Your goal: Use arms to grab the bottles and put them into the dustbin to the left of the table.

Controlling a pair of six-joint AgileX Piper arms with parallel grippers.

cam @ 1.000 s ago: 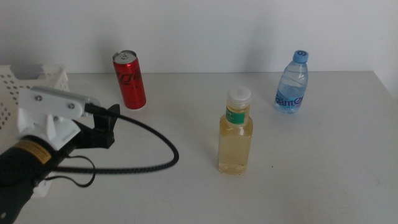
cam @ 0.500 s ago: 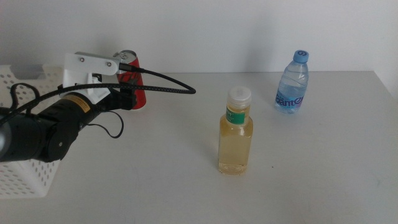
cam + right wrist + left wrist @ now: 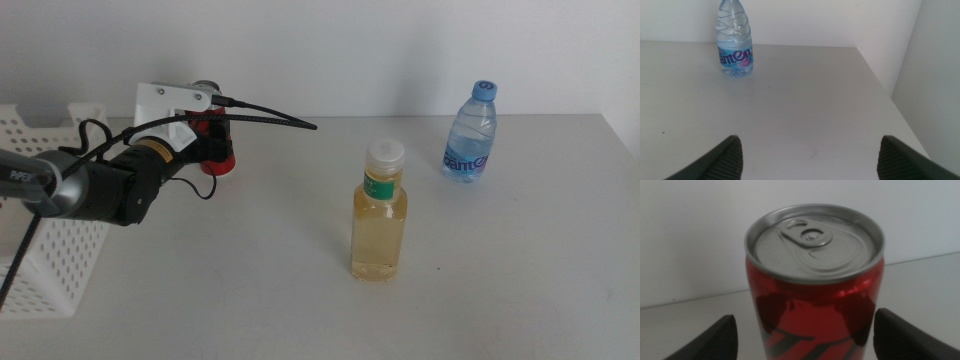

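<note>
Red soda can fills my left wrist view, upright at the back of the surface, my left claw spread wide with a jaw on each side of it, not touching. Beside me sits the white dustbin. My right claw hangs wide, facing the water bottle. Yellow-liquid bottle stands mid-surface.

Red can with silver top — yellow bottle, green label — white perforated dustbin.
</note>
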